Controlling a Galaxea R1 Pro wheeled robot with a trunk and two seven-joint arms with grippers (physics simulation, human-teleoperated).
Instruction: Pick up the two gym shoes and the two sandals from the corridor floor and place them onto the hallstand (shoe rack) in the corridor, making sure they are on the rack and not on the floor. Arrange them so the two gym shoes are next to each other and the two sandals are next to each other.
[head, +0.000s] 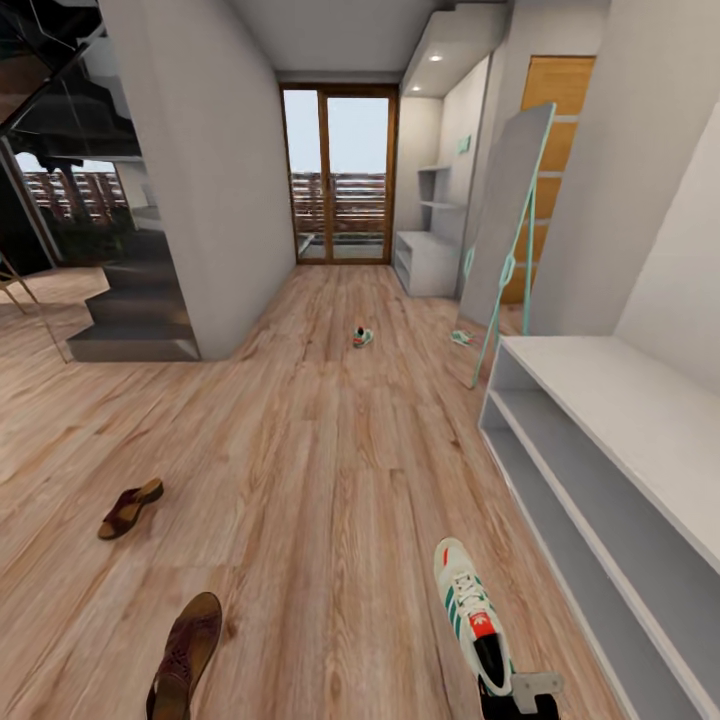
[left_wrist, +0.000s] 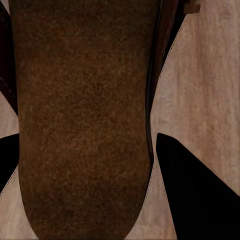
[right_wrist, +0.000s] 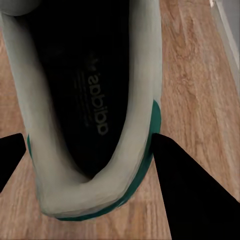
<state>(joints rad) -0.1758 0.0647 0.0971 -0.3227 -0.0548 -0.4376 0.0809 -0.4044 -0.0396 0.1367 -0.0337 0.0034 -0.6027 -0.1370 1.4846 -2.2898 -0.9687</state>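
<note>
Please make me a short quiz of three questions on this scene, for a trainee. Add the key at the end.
1. True or false: the far gym shoe already stands on the hallstand.
2. What sits between the fingers of the right gripper? A) a brown sandal B) the near gym shoe C) a mirror
3. Fill in: the loose sandal lies on the ___.

Key: 1. False, it lies on the corridor floor, well short of the hallstand. 2. B. 3. Corridor floor.
</note>
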